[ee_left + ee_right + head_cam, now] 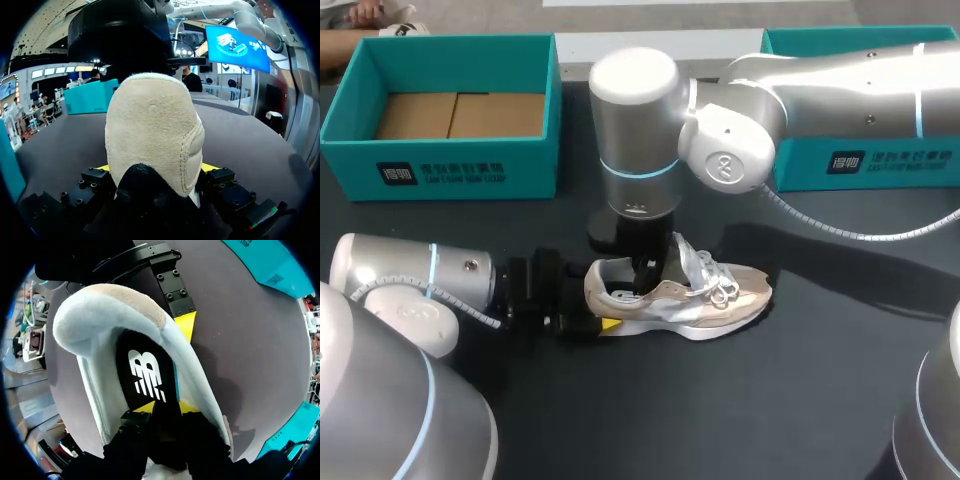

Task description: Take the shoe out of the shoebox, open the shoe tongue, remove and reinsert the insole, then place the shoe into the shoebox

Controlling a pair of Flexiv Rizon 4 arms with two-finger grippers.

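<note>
A beige and white sneaker (705, 300) lies on the dark table, heel toward my left arm and laces loosened. My left gripper (593, 303) has the heel (155, 130) between its two fingers, with a yellow tip (102, 167) against each side. My right arm reaches over from the right, and its gripper (645, 272) points down into the shoe's mouth. In the right wrist view that gripper (166, 409) is closing on the black insole (145, 372), which is still inside the shoe. The open teal shoebox (460, 165) stands at the back left.
A second teal box (880, 160) stands at the back right, partly hidden by my right arm. Bare dark tabletop (720, 420) stretches in front of the shoe.
</note>
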